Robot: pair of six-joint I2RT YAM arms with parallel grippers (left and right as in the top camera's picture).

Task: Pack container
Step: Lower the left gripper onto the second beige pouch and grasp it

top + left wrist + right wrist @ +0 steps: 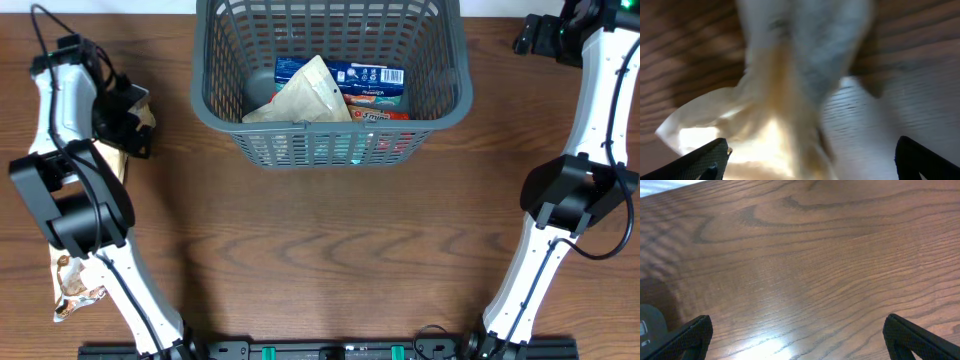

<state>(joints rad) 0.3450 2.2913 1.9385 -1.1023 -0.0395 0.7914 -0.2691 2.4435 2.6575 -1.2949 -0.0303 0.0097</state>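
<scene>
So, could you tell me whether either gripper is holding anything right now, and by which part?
Nothing appears to be held. The left gripper is open over a pale packet, which is blurred; the right gripper is open above the table.

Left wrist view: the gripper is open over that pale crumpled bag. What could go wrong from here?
The view is blurred and the pale crumpled bag looks limp: the open left gripper might pinch only a loose fold. In the dark grey slotted plastic basket, a tan pouch already leans high, so another bag may hang over the rim. The crumpled wrapper beside the left arm could get swept.
</scene>
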